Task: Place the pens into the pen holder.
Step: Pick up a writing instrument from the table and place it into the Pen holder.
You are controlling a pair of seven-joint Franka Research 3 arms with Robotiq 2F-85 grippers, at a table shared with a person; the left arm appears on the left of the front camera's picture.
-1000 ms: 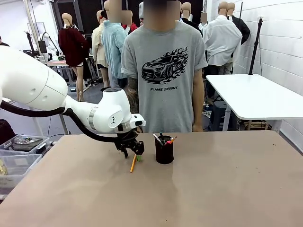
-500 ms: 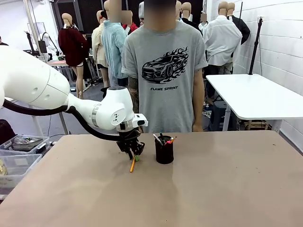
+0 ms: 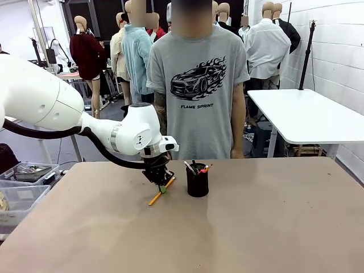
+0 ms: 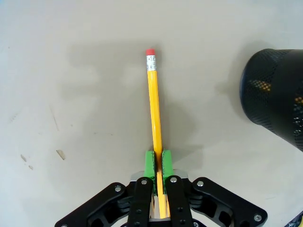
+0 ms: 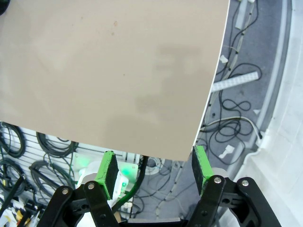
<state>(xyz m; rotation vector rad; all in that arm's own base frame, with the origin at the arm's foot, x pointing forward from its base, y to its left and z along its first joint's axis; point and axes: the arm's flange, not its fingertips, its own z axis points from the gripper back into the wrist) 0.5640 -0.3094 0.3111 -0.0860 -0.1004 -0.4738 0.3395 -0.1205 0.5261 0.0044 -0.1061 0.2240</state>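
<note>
- My left hand [image 3: 162, 183] is clamped on the yellow-orange pencil [image 3: 161, 190]; in the left wrist view the green pads [image 4: 149, 164] press against it from both sides, near its lower part.
- The pencil [image 4: 154, 120] runs straight out from the left hand [image 4: 157, 163], red eraser end farthest from the fingers.
- In the front view the pencil hangs tilted, lower tip toward me and to the left, upper end toward the pen holder [image 3: 197, 180]. I cannot tell whether the lower tip touches the surface [image 3: 256, 227].
- The pen holder stands upright on the surface, just beside the left hand on its right. Several pens [image 3: 195, 167] stick out of its top; I cannot make out each one.
- In the left wrist view the black mesh pen holder [image 4: 277, 104] sits at the right edge, apart from the pencil.
- My right hand [image 5: 155, 169] is wide apart and grips nothing; it looks down past the surface edge [image 5: 210, 94] at cables on the floor [image 5: 236, 109].
- A person in a grey T-shirt [image 3: 196, 85] stands at the far side, arms down.
</note>
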